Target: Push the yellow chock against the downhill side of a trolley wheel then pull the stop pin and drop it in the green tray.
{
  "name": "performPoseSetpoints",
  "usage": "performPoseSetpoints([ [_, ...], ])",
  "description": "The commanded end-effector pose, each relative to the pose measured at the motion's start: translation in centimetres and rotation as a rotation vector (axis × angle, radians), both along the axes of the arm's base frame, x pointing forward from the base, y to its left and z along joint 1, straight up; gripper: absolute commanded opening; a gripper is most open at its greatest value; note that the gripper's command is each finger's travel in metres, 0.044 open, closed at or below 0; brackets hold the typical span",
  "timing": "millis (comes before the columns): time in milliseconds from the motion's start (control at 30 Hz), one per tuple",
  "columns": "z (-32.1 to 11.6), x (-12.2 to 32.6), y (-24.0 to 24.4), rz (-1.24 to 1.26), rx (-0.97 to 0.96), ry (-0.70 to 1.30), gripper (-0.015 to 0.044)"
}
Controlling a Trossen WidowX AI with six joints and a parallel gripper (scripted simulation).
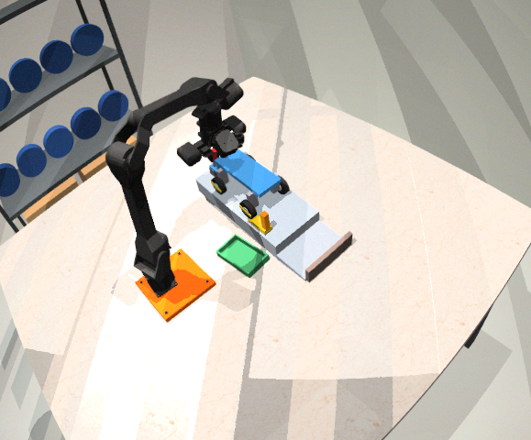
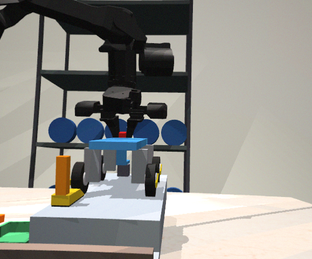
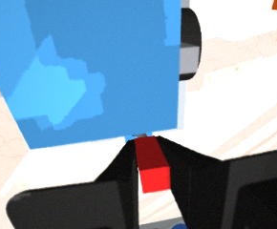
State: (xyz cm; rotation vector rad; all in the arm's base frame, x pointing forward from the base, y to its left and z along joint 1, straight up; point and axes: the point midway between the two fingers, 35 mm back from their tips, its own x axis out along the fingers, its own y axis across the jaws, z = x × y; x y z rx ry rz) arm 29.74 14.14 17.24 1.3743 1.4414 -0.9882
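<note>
My gripper (image 1: 215, 156) (image 2: 122, 136) (image 3: 144, 143) points down at the trolley's uphill end, shut on the red head of the stop pin (image 1: 214, 153) (image 2: 122, 134) (image 3: 156, 178). The head shows just above deck level; how far the shaft sits in its hole is hidden. The blue-decked trolley (image 1: 251, 172) (image 2: 117, 144) (image 3: 129, 57) stands on the grey ramp (image 1: 293, 217) (image 2: 122, 207). The yellow chock (image 1: 265, 221) (image 2: 62, 175) stands upright at the downhill side of the near downhill wheel (image 1: 247, 208) (image 2: 79, 177) and appears to touch it. The green tray (image 1: 232, 265) (image 2: 13, 237) is empty.
The orange base plate (image 1: 193, 281) lies beside the tray. A brown end board (image 1: 329, 257) (image 2: 67, 251) stands across the ramp's low end. A rack (image 1: 61, 102) (image 2: 189, 83) with blue discs stands behind the table. The trolley deck is close beside my fingers.
</note>
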Motion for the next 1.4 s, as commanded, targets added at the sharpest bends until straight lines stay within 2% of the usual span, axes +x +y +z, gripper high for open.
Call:
performPoseSetpoints([
  [0, 0.6, 0.0, 0.0, 0.004, 0.004, -0.009, 0.0],
  [1367, 2.1, 0.0, -0.3, 0.004, 0.004, -0.009, 0.0],
])
